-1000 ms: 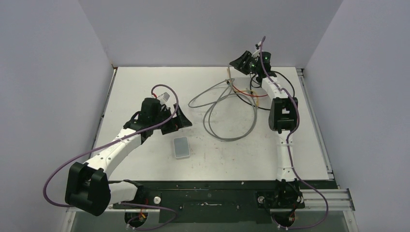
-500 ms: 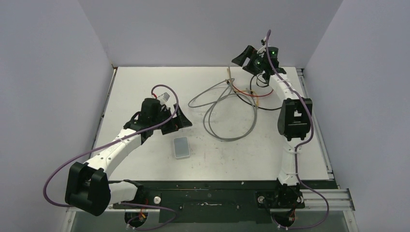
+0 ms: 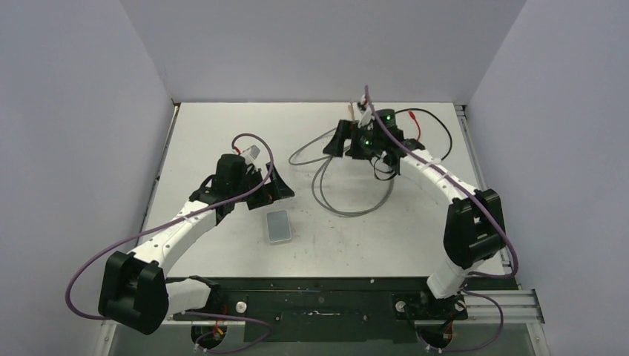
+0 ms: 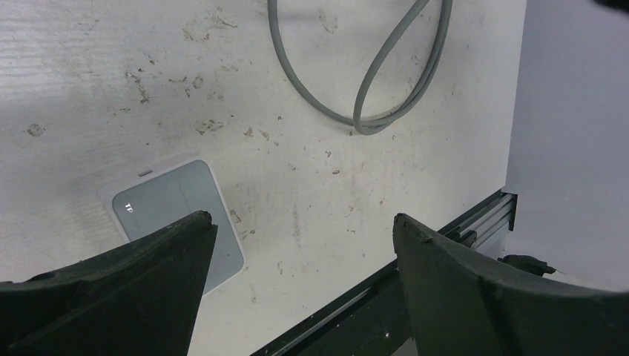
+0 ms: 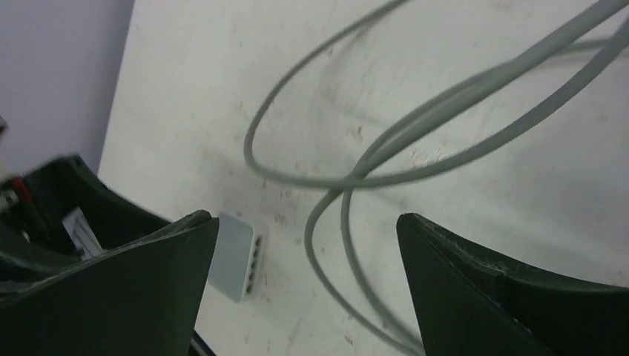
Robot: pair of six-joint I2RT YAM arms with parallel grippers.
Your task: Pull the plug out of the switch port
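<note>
Since a second ago my right arm sits at frame centre, not upper right | right pincer (image 3: 337, 142) wide, empty, over grey cable (image 3: 348, 213) | left pincer (image 3: 273, 189) wide, empty, just above switch box (image 3: 279, 226), lower centre-left; switch port (image 5: 254, 258) looks unplugged | risk: low sweep snags cable loops, left pincer nudges box | red and black leads (image 3: 424, 119) upper right, beside my right arm

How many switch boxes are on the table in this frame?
1. The grey-white switch box lies flat on the table, near-centre, just on the near side of the left gripper. The arms cover parts of the table, so another could be hidden.
</note>
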